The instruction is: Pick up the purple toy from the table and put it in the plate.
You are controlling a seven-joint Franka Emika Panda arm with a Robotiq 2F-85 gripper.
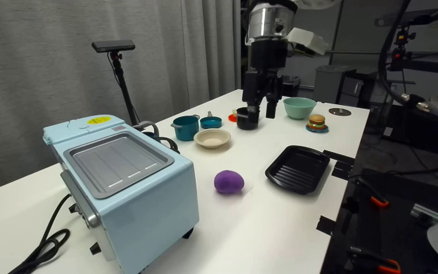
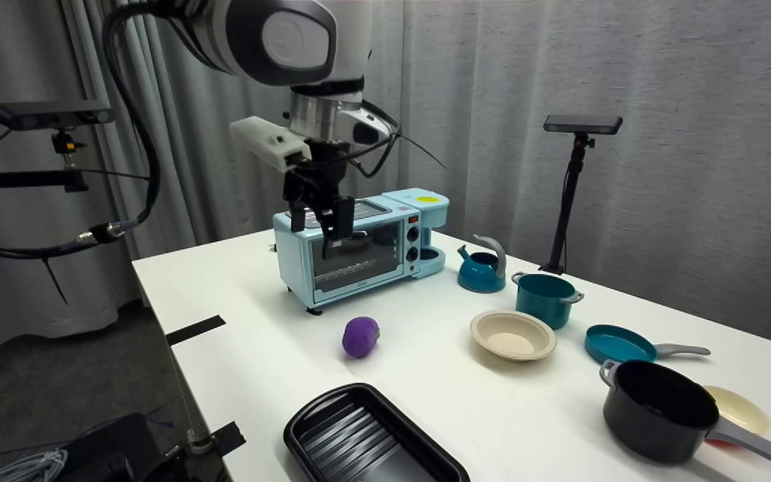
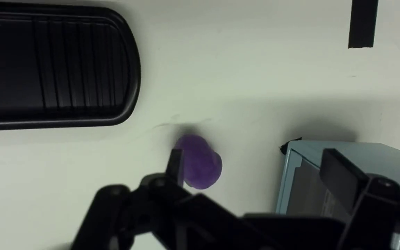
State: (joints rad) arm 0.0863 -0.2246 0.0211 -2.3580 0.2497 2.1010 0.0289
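**Purple toy (image 2: pixel 361 337) rests on the table (image 2: pixel 258 365); your gripper (image 1: pixel 262 113) is spread wide**

You can see the toy sitting between the black tray (image 2: pixel 385 438) and the light blue oven (image 1: pixel 154 217). It lies farther in from the edge with the black tape (image 2: pixel 196 329) than the tray does. It looks purple all over.

Your gripper hangs in the air above the table, with its two fingers far apart. In the wrist view, one finger hides a little of the toy.

The cream plate (image 2: pixel 512 343) is well apart from the toy, toward the edge by the gray curtain (image 2: pixel 526 134). It sits just beside the teal pot (image 2: pixel 545 304). Along that same edge you have the blue kettle (image 2: pixel 481 274) and the blue pan (image 2: pixel 618 345).

Toward the end away from the oven, you can find the dark gray pot (image 2: pixel 656 418) and the mint bowl (image 1: pixel 299 108). Near the taped edge, a toy burger (image 1: pixel 316 121) sits on a little blue dish (image 1: pixel 316 130). A flat dark disk (image 1: pixel 340 112) lies close to the corner there.
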